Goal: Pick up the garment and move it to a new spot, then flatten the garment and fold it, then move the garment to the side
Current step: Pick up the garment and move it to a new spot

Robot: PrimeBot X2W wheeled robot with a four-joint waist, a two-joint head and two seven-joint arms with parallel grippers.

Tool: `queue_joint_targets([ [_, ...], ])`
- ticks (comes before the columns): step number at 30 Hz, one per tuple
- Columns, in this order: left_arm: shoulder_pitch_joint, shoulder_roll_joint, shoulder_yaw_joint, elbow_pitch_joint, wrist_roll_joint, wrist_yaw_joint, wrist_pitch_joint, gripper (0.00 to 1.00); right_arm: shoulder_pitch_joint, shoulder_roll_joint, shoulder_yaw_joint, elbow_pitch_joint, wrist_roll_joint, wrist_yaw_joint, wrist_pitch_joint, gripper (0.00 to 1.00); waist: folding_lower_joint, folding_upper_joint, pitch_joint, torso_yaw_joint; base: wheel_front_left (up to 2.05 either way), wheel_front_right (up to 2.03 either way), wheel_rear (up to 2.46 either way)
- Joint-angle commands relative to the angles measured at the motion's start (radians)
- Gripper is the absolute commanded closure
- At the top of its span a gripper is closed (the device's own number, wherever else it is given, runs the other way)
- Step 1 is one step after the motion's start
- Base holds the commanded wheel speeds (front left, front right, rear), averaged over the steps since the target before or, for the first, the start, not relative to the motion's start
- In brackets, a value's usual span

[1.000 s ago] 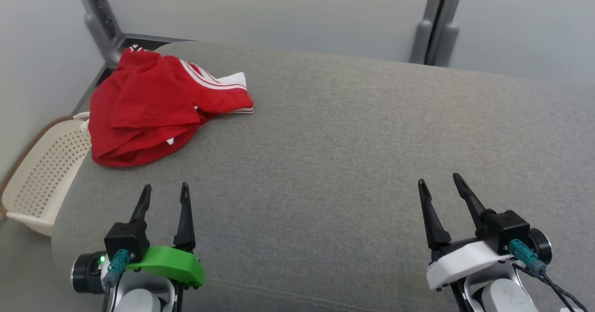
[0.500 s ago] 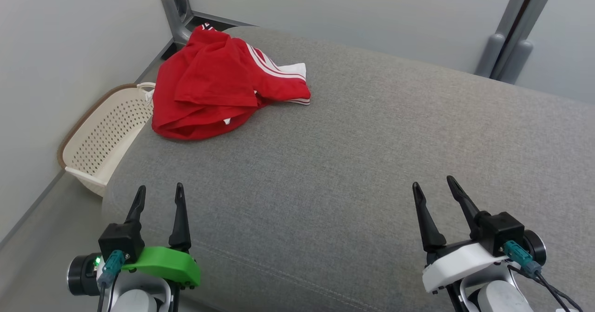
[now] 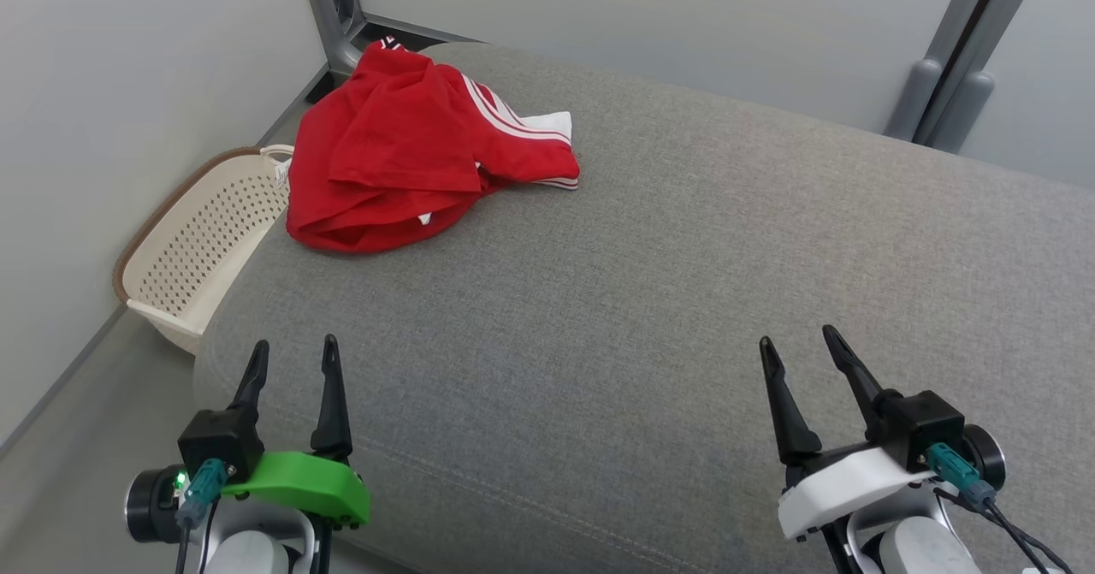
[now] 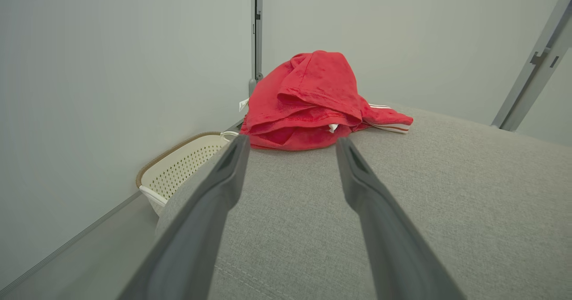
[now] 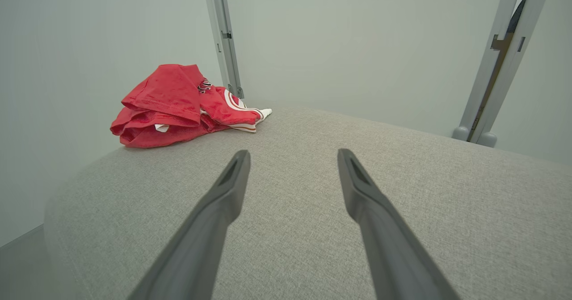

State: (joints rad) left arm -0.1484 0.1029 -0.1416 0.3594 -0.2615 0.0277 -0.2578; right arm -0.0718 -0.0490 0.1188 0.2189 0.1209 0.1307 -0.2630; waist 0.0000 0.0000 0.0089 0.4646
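A crumpled red garment (image 3: 402, 150) with white stripes lies in a heap at the far left corner of the grey cushioned surface (image 3: 667, 300). It also appears ahead in the left wrist view as the garment (image 4: 308, 103) and at the upper left in the right wrist view as the garment (image 5: 178, 107). My left gripper (image 3: 293, 353) hovers open over the near left edge, well short of the heap, nothing between its fingers. My right gripper (image 3: 798, 343) stands open at the near right, far from the garment, holding nothing.
A cream perforated basket (image 3: 201, 245) sits on the floor against the left wall, beside the cushion's edge. Grey metal posts (image 3: 334, 9) rise at the back left and back right (image 3: 958, 86). Pale walls close in on the left and behind.
The head camera has swung left, so the whole picture shifted right and the basket and wall show more. Both grippers stay open and the garment lies as before.
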Motion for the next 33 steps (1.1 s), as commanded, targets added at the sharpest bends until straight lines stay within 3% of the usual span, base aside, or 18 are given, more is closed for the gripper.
queue_joint_targets([
  [1, -0.011, -0.003, -0.001, -0.005, -0.008, -0.003, -0.001, 0.0, 0.001, -0.003, -0.003, 0.001, 0.0, 0.0, -0.003, 0.0, 0.0, 0.0, 0.0, 0.001, 0.0, 0.0, 0.0],
  [8, -0.108, 0.038, -0.006, -0.082, -0.021, -0.039, 0.083, 0.0, -0.011, -0.004, -0.003, -0.008, -0.007, 0.0, -0.003, 0.0, 0.0, 0.0, 0.015, -0.002, 0.0, 0.0, 0.0],
  [15, -0.354, 0.113, 0.029, -0.134, -0.07, -0.082, 0.257, 0.0, -0.047, -0.004, 0.014, -0.025, -0.034, 0.0, -0.004, 0.0, 0.0, 0.0, 0.065, -0.052, 0.0, 0.0, 0.0],
  [20, -0.537, 0.162, 0.041, -0.014, -0.13, -0.12, 0.386, 0.0, -0.08, -0.005, 0.031, -0.027, -0.048, 0.0, -0.003, 0.0, 0.0, 0.0, 0.109, -0.117, 0.0, 0.0, 0.0],
  [25, -0.699, 0.224, 0.055, 0.207, -0.209, -0.146, 0.512, 0.0, -0.122, -0.009, 0.057, -0.034, -0.053, 0.0, -0.003, 0.0, 0.0, 0.0, 0.177, -0.197, 0.0, 0.0, 0.0],
  [33, -0.797, 0.297, 0.029, 0.411, -0.311, -0.159, 0.628, 0.0, -0.163, -0.015, 0.074, -0.046, -0.06, 0.0, -0.003, 0.0, 0.0, 0.0, 0.279, -0.277, 0.0, 0.0, 0.0],
])
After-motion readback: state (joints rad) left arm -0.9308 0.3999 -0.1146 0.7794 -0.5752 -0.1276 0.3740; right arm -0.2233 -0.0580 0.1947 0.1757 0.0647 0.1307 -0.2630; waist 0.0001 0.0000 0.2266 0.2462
